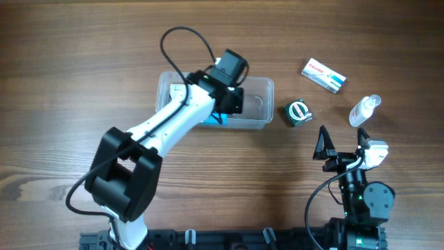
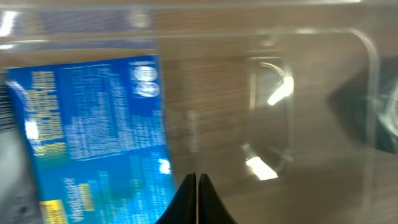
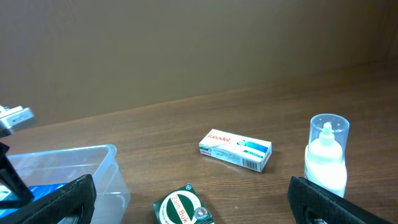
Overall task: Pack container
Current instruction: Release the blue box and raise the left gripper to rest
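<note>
1. Container (image 1: pixel 260 104): mid-table, just left of the loose items. Blue packet (image 2: pixel 93 143) lies flat inside.
2. L gripper (image 2: pixel 196 186): at the tub over the packet, jaws fully together, nothing between them. Packet is beside the tips, not gripped.
3. R gripper (image 1: pixel 342 144): near edge of the table, well apart from the tub, jaws wide, empty.
4. Left to pack, IMO: green tin (image 1: pixel 297 112), white box (image 1: pixel 324 75), small bottle (image 1: pixel 363 111), all outside on the table. So approx 2 of 5 in.

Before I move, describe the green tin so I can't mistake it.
Find the clear container mid-table. Just off its right end sits the green tin. It is the only dark green item; its neighbours are a white box and a clear bottle.
</note>
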